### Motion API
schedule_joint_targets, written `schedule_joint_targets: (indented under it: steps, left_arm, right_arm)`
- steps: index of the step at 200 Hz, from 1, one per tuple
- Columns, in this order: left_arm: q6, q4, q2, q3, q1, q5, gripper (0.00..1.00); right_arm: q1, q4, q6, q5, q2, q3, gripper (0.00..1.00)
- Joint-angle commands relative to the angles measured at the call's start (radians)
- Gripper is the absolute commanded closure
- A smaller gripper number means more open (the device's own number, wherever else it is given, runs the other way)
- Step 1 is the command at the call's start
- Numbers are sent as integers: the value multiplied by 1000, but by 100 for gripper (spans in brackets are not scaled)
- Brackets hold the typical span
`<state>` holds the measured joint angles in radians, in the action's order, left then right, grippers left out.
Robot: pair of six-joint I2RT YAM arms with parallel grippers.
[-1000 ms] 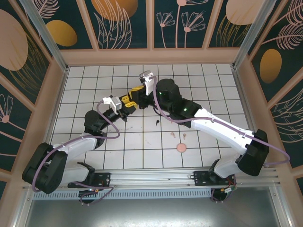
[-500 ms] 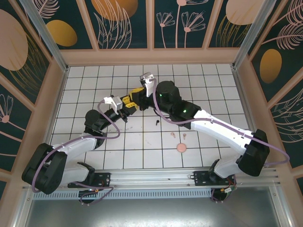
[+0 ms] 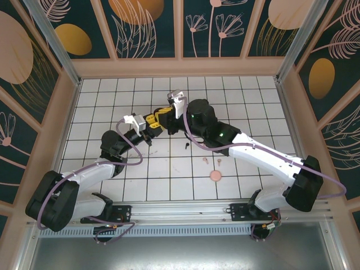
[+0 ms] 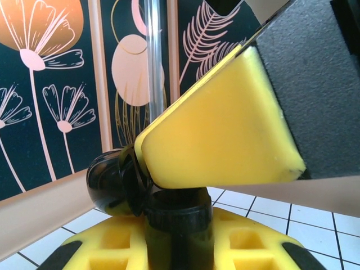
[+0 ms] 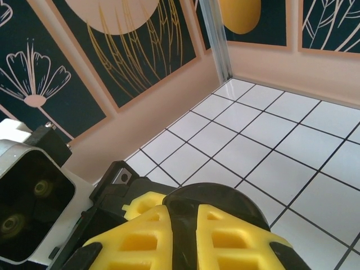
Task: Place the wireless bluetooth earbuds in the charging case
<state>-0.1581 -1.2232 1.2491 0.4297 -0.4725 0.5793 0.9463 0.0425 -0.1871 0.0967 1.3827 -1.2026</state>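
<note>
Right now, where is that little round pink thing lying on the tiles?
In the top view, the round pink case lies on the white tiles right of centre, near the arm bases, just below two tiny pink earbuds.

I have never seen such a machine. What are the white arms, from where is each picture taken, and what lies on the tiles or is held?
Two robot arms are bolted at the near edge of a tiled table. The top view looks down from above; the other two come from a camera on each wrist, looking past its own yellow fingers. The left gripper and right gripper meet near the middle, both nearly closed. In the left wrist view a rounded black case is clamped between yellow pads. Loose on the tiles lie one black earbud, two pale pink earbuds and a round pink case.
</note>
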Motion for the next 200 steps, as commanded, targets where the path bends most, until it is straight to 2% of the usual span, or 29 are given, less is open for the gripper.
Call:
schedule_joint_targets:
  steps: [1, 9, 24, 53, 72, 105, 140, 169, 200]
  left_arm:
    - [-6, -64, -27, 41, -3, 17, 100]
    - [-6, -63, -25, 41, -3, 16, 100]
    - [-5, -64, -19, 40, -4, 13, 100]
    - [-3, -91, -6, 17, -3, -6, 100]
    - [-1, -120, 2, -5, -3, -28, 100]
    - [7, -148, 6, -35, -3, -69, 100]
    - [10, -175, -10, -65, -3, -150, 100]
    - [19, -200, -40, -99, -3, -241, 100]
    - [24, -204, -66, -111, -3, -276, 100]
  right_arm:
    - [3, -61, 41, 56, -10, -1, 83]
    - [3, -76, 44, 52, -4, -14, 78]
    - [3, -83, 34, 21, -6, -36, 64]
    - [-6, -113, -11, -89, -28, -113, 42]
    - [-21, -144, -57, -158, -56, -161, 37]
    - [-90, -241, -223, -270, -122, -182, 35]
    - [-207, -413, -394, -285, -122, -127, 35]
    - [-241, -483, -479, -265, -52, -37, 38]
    - [-234, -495, -558, -217, 90, 29, 42]
